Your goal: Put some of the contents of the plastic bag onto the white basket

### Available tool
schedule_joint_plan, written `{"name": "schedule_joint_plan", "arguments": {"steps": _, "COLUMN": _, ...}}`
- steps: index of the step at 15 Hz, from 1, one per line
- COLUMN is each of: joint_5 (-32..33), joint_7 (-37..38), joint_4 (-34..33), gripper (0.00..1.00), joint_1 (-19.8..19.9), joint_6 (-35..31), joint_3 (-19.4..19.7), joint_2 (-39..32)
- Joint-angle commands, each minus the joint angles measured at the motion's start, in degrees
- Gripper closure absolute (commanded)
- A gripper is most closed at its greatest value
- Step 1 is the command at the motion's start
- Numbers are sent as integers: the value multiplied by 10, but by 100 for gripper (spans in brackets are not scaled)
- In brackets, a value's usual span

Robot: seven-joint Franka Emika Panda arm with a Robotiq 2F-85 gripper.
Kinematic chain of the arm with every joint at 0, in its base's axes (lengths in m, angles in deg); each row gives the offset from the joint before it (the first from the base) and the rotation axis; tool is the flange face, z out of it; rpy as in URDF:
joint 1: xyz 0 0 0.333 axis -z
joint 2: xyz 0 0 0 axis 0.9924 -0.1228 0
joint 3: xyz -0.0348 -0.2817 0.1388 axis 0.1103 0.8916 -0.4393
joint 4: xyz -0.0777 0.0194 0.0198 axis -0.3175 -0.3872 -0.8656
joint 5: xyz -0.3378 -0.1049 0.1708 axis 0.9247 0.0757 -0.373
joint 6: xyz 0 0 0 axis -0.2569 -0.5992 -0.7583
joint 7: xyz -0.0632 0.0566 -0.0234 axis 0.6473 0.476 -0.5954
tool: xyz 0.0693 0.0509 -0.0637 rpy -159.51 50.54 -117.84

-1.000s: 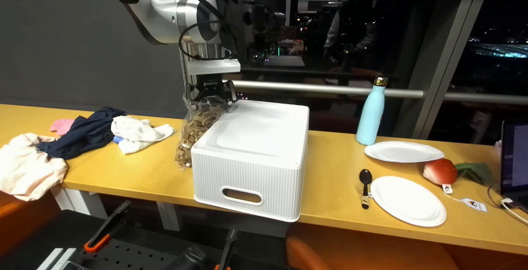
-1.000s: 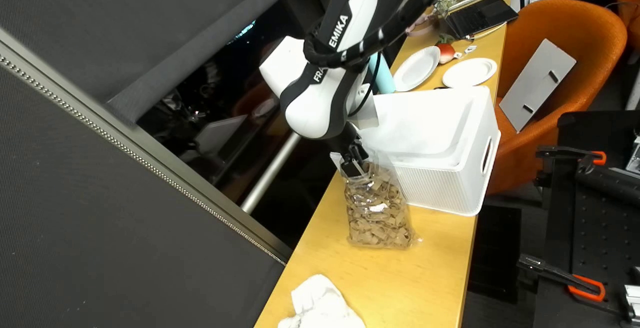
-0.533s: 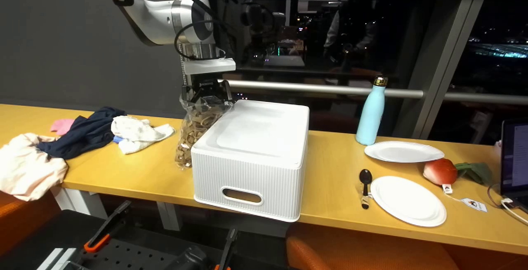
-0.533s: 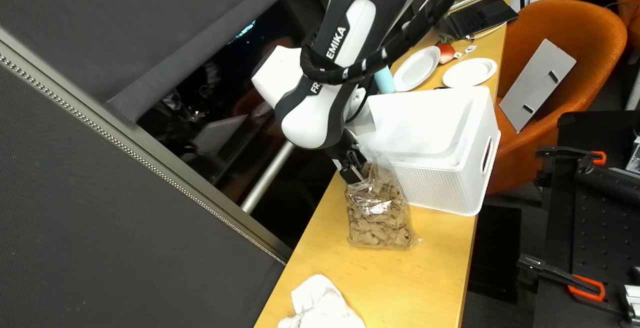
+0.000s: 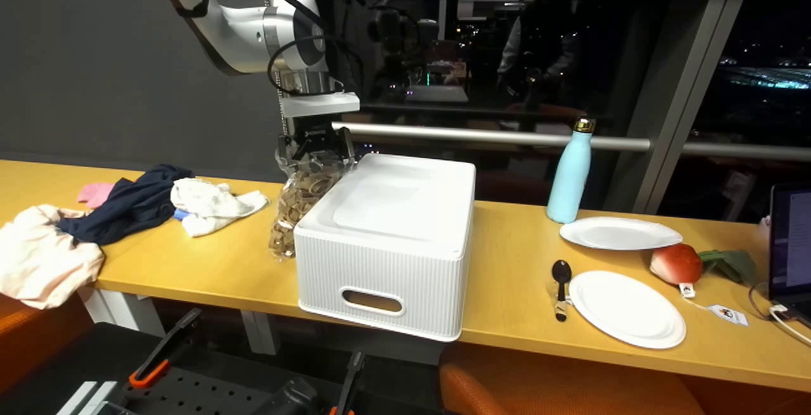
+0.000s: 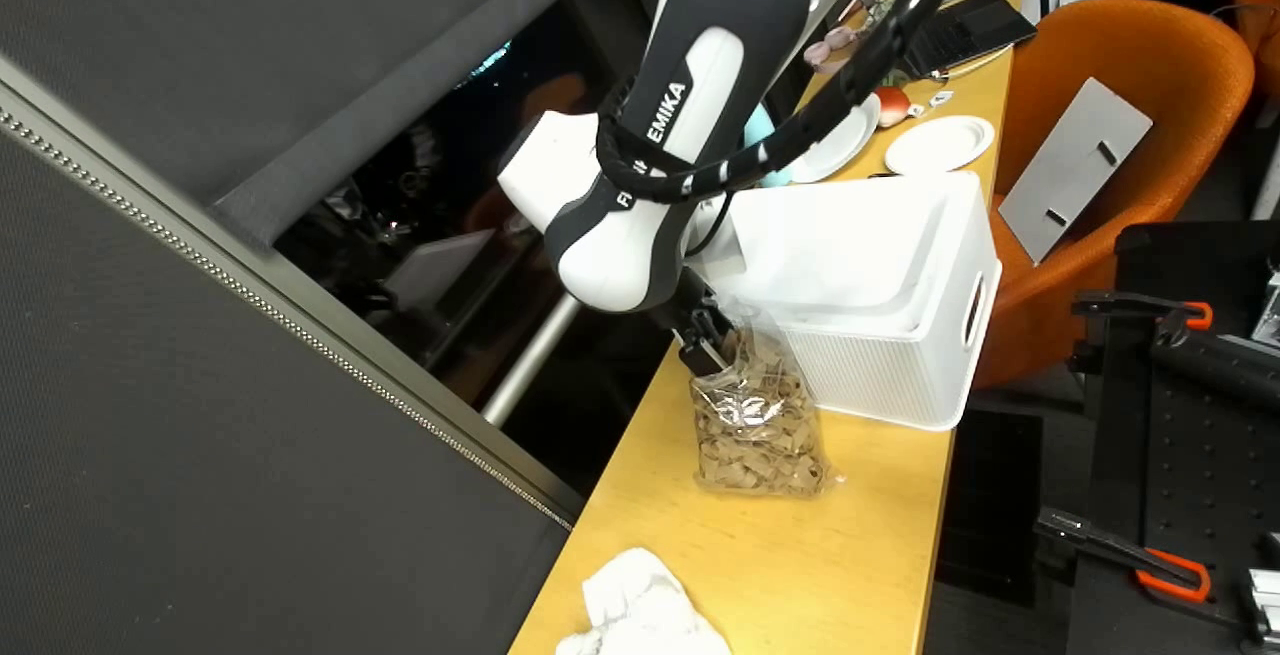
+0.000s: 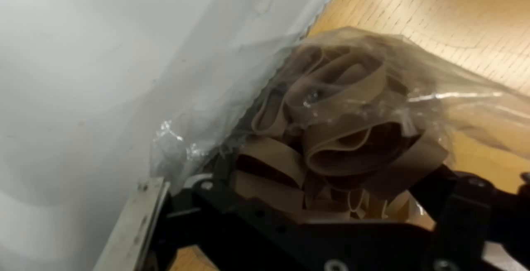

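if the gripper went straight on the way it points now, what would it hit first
Most likely the brown bands in the clear plastic bag, directly below the gripper; whether it touches them yet is unclear.

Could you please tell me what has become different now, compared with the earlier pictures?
In an exterior view, the black two-fingered gripper has moved slightly down and left in the picture, at the top of the clear plastic bag of brown loops. It is open; nothing was visibly gripped or released. The bag's lower part and the ribbed white plastic basket stayed as they were.
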Motion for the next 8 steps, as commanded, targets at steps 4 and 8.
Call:
{"name": "schedule_joint_plan", "arguments": {"steps": 4, "joint_5": 8, "joint_7": 11, "joint_4": -39, "gripper": 0, "joint_1": 0, "joint_6": 36, "joint_3": 6, "joint_2": -29}}
{"name": "schedule_joint_plan", "arguments": {"steps": 8, "joint_5": 11, "joint_7": 13, "joint_4": -43, "gripper": 26, "joint_1": -1, "joint_6": 33, "joint_3": 9, "joint_2": -35}}
